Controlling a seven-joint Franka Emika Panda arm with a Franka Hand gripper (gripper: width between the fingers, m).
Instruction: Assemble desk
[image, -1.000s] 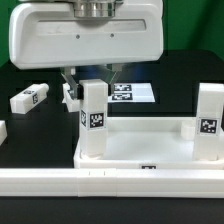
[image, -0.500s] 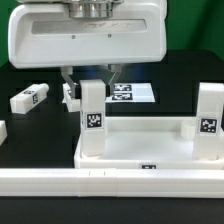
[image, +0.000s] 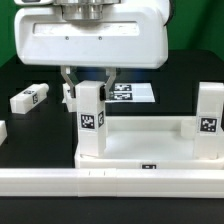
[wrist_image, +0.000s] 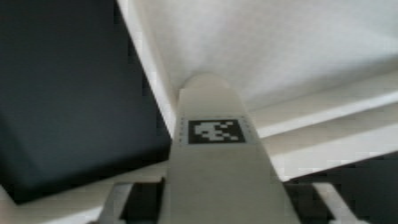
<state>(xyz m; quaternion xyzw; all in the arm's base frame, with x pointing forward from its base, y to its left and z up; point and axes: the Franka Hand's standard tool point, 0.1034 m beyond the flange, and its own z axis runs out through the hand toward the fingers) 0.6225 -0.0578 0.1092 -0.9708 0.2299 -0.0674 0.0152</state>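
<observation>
Just behind the low rail (image: 40, 180), the tabletop (image: 140, 150) lies on the black worktop (image: 20, 75) with the right leg (image: 209, 120) upright in its corner. The end effector (image: 89, 86), jaws half-closed, clamps the upright left leg (image: 91, 115), which has twisted slightly; its tag now faces more leftward. Beyond lie a loose leg (image: 30, 98) and the marker board (image: 135, 93).

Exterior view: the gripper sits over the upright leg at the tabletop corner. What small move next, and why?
Probably a small downward twist of the leg into the tabletop: the gripper clasps its top, and it looks slightly tilted.
</observation>
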